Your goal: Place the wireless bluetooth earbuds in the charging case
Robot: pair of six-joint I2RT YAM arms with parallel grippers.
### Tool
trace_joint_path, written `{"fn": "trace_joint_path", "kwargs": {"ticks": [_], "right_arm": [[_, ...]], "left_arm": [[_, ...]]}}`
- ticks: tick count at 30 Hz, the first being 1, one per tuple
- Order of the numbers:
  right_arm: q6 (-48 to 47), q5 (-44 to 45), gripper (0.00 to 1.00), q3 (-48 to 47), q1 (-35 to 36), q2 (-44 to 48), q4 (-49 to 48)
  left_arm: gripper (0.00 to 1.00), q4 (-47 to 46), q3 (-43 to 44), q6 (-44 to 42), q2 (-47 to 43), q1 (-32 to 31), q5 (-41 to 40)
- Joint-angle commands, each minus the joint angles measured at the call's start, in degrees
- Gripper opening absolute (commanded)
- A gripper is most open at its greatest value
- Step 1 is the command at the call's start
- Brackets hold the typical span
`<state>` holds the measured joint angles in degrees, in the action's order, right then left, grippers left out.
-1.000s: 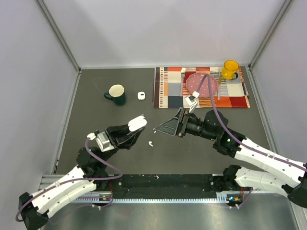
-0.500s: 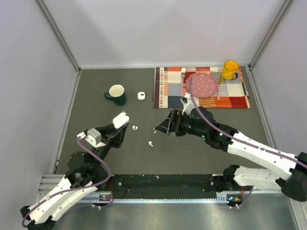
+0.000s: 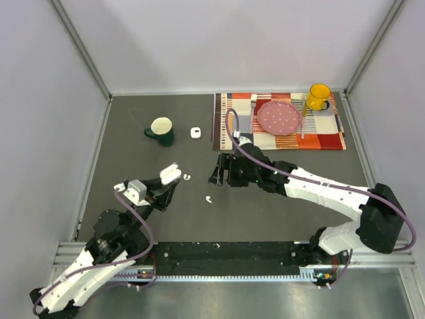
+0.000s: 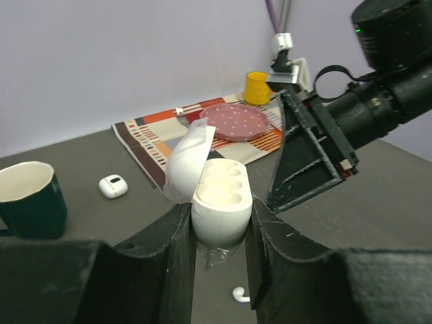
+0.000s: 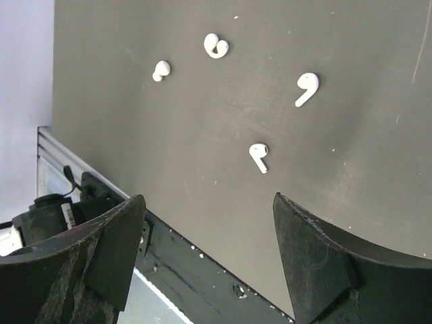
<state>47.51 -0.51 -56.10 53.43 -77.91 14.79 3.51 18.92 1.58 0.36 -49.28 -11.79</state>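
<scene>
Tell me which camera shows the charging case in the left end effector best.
Left wrist: the charging case sits close and central, lid open, wells visible, clamped by the left end effector. Top external shows it only as a small white shape; right wrist misses it.
</scene>
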Motion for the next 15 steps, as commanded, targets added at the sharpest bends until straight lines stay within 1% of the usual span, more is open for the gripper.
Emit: {"fn": "trace_joint_path", "kwargs": {"ticks": [1, 4, 5, 6, 7, 8, 9, 11, 13, 14, 15], "right_arm": [[-0.49, 3.5, 0.75, -2.53, -0.34, -0.32, 0.95], [0.04, 5.17, 0.74, -0.6, -0.26, 2.32, 0.86], [0.13, 5.61, 0.75, 0.02, -0.34, 3.19, 0.86], [0.04, 6.66, 0.74, 0.63, -0.34, 4.25, 0.95], [-0.04, 7.1, 0.74, 1.85, -0.34, 6.0, 0.95], [0.04, 7.45, 0.73, 2.56, -0.34, 7.06, 0.86], [0.04, 7.98, 0.73, 3.18, -0.43, 8.03, 0.86], [-0.05, 8.33, 0.72, 4.68, -0.43, 10.84, 0.95], [-0.13, 9.21, 0.72, 6.08, -0.52, 12.51, 1.03], [-0.39, 9.74, 0.71, 6.52, -0.61, 14.17, 0.95], [-0.48, 10.53, 0.71, 6.87, -0.69, 14.97, 0.95]], "left_arm": [[0.0, -5.87, -1.16, -0.27, -3.27, 0.06, 6.6], [0.0, -9.21, -1.69, -0.79, -0.36, 0.06, 9.58], [0.0, -10.0, -1.69, -1.05, 3.12, 0.14, 10.55], [0.0, -12.71, -1.78, -1.06, 4.55, 0.15, 11.34], [0.0, -14.39, -2.13, -1.06, 5.78, 0.15, 14.4], [0.0, -16.23, -2.3, -1.06, 8.31, 0.23, 15.47], [0.0, -20.17, -2.48, -1.06, 9.65, 0.58, 16.61], [0.0, -23.01, -2.31, -1.06, 14.11, 1.46, 19.69], [0.0, -26.86, -1.52, -0.1, 17.38, 4.96, 23.29], [0.0, -28.63, -1.43, 1.04, 20.53, 6.98, 29.22], [0.0, -30.56, -1.43, 4.71, 22.12, 12.4, 32.41]]}}
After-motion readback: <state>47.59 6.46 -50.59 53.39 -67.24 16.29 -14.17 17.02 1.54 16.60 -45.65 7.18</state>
